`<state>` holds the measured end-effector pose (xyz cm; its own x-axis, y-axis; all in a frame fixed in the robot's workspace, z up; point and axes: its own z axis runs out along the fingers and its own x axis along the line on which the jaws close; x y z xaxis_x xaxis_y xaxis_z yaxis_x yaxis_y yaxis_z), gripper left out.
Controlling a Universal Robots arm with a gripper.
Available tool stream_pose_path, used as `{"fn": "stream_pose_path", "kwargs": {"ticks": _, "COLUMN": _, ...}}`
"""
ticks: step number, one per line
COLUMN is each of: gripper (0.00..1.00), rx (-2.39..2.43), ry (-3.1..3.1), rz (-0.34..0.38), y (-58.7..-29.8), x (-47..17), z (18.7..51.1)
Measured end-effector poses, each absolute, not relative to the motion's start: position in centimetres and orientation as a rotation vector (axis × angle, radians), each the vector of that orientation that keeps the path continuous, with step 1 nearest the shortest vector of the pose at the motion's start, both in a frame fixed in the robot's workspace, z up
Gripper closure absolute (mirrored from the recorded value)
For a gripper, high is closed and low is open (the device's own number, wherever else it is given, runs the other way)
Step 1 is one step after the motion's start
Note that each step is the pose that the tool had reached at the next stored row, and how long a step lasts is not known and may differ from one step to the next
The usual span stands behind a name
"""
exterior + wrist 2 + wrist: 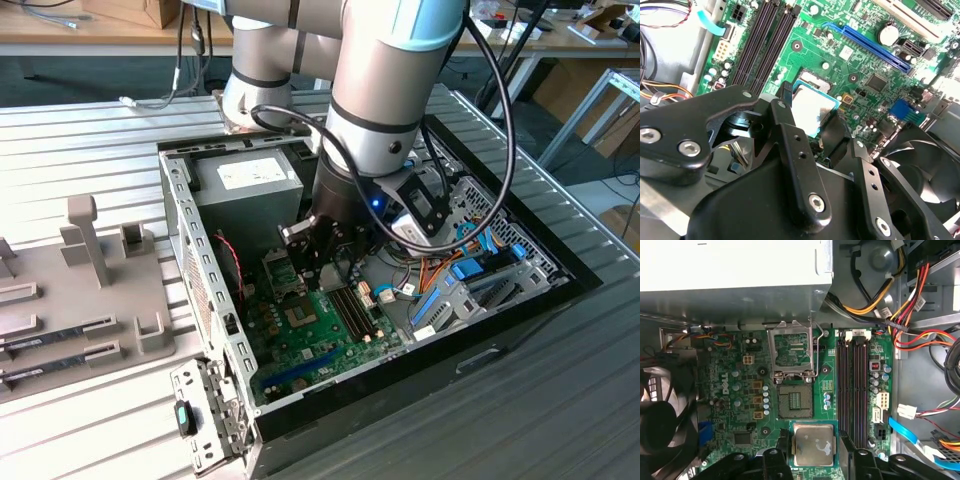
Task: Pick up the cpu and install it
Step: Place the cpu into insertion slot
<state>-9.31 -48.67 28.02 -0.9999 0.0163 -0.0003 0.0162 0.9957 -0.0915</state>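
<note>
My gripper (813, 439) is shut on the cpu (813, 447), a small square chip with a dull silver top and a thin green rim. One black finger (783, 441) presses on each side of it. In the second wrist view the cpu (810, 106) hangs a little above the green motherboard (860, 55). The bare socket (795, 402) lies just beyond the chip. Its hinged metal frame (792, 351) is swung open on the far side. In the exterior view my gripper (325, 255) reaches down into the open computer case (190, 250), above the socket (300, 318).
A grey power-supply box (255, 180) stands at the back of the case, close to the arm. Empty memory slots (855, 385) run beside the socket, and a black fan (660, 415) is on its other side. Orange, yellow and blue cables (920, 340) lie nearby. A grey fixture plate (70, 310) sits at the exterior view's left.
</note>
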Motion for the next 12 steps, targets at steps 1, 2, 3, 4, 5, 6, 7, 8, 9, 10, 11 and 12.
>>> {"fn": "stream_pose_path", "kwargs": {"ticks": 1, "gripper": 0.53, "rx": -0.025, "ry": -3.138, "rz": 0.144, "y": -48.67, "x": -9.3, "z": 27.96}}
{"fn": "stream_pose_path", "kwargs": {"ticks": 2, "gripper": 0.53, "rx": -0.026, "ry": -3.138, "rz": 0.144, "y": -48.67, "x": -9.3, "z": 27.92}}
{"fn": "stream_pose_path", "kwargs": {"ticks": 3, "gripper": 0.53, "rx": -0.025, "ry": -3.138, "rz": 0.144, "y": -48.67, "x": -9.28, "z": 27.83}}
{"fn": "stream_pose_path", "kwargs": {"ticks": 4, "gripper": 0.53, "rx": -0.025, "ry": -3.138, "rz": 0.144, "y": -48.67, "x": -9.26, "z": 27.74}}
{"fn": "stream_pose_path", "kwargs": {"ticks": 5, "gripper": 0.53, "rx": -0.025, "ry": -3.138, "rz": 0.144, "y": -48.67, "x": -9.25, "z": 27.68}}
{"fn": "stream_pose_path", "kwargs": {"ticks": 6, "gripper": 0.53, "rx": -0.026, "ry": -3.138, "rz": 0.144, "y": -48.67, "x": -9.24, "z": 27.61}}
{"fn": "stream_pose_path", "kwargs": {"ticks": 7, "gripper": 0.53, "rx": -0.025, "ry": -3.138, "rz": 0.144, "y": -48.67, "x": -9.24, "z": 27.56}}
{"fn": "stream_pose_path", "kwargs": {"ticks": 8, "gripper": 0.53, "rx": -0.025, "ry": -3.138, "rz": 0.144, "y": -48.67, "x": -9.23, "z": 27.52}}
{"fn": "stream_pose_path", "kwargs": {"ticks": 9, "gripper": 0.53, "rx": -0.026, "ry": -3.138, "rz": 0.144, "y": -48.67, "x": -9.23, "z": 27.46}}
{"fn": "stream_pose_path", "kwargs": {"ticks": 10, "gripper": 0.53, "rx": -0.025, "ry": -3.138, "rz": 0.144, "y": -48.67, "x": -9.22, "z": 27.42}}
{"fn": "stream_pose_path", "kwargs": {"ticks": 11, "gripper": 0.53, "rx": -0.025, "ry": -3.138, "rz": 0.144, "y": -48.67, "x": -9.22, "z": 27.39}}
{"fn": "stream_pose_path", "kwargs": {"ticks": 12, "gripper": 0.53, "rx": -0.025, "ry": -3.138, "rz": 0.144, "y": -48.67, "x": -9.21, "z": 27.34}}
